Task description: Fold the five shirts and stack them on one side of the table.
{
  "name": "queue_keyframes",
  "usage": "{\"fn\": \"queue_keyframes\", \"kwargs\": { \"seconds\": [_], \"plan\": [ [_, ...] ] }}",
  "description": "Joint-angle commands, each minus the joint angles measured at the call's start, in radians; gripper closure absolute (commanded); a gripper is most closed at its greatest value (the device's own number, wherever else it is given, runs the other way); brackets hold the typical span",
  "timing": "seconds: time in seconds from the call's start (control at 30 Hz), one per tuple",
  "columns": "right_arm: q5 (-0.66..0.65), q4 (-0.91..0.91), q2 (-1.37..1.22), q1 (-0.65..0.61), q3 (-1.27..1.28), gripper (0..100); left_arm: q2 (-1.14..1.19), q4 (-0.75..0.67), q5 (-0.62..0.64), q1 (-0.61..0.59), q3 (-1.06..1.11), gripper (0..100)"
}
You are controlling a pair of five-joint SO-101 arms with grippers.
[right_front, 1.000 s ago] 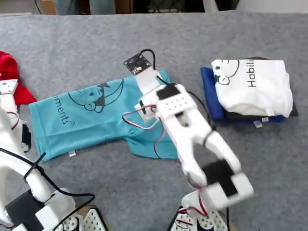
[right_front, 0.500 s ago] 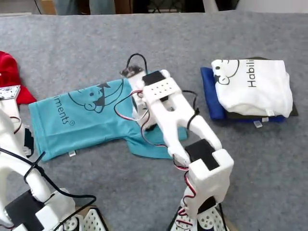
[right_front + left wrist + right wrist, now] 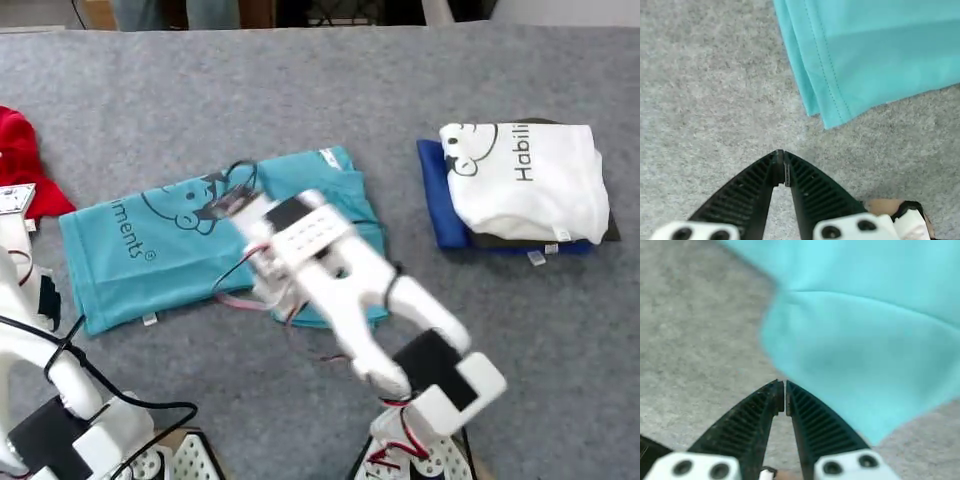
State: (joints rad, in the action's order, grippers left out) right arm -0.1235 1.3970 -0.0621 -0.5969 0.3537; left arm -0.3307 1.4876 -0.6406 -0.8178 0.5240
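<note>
By teal shirt (image 3: 865,340), right gripper (image 3: 781,391), seemingly closed.

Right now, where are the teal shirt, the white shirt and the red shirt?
teal shirt (image 3: 170,265), high view, flat body below the print.
white shirt (image 3: 545,195), high view, folded top face.
red shirt (image 3: 18,160), high view, middle of visible part.

Partial lettering only.
Dark letters cut off by folds on white shirt (image 3: 530,190) and teal shirt (image 3: 150,245); no whole word legible.
</note>
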Motion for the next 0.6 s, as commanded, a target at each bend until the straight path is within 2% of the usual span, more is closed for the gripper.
{"fn": "queue_keyframes", "kwargs": {
  "seconds": [0.0,0.1,0.23,0.33,0.4,0.57],
  "plan": [
    [-0.058,-0.006,0.065,0.166,-0.087,98.3,-0.012,-0.018,-0.002,-0.004,-0.012,97],
    [-0.107,-0.008,0.045,0.278,-0.127,98.3,-0.012,-0.018,0.017,0.028,-0.027,97],
    [-0.169,-0.097,-0.001,0.361,-0.193,98.3,-0.011,-0.020,0.195,0.120,-0.113,97],
    [-0.173,-0.176,-0.035,0.371,-0.300,98.3,-0.002,-0.029,0.336,0.251,-0.180,97],
    [-0.172,-0.224,-0.077,0.358,-0.384,98.3,0.002,-0.117,0.417,0.326,-0.179,97],
    [-0.170,-0.328,-0.289,0.347,-0.575,98.3,0.037,-0.540,0.585,0.372,0.005,97]
  ]
}}
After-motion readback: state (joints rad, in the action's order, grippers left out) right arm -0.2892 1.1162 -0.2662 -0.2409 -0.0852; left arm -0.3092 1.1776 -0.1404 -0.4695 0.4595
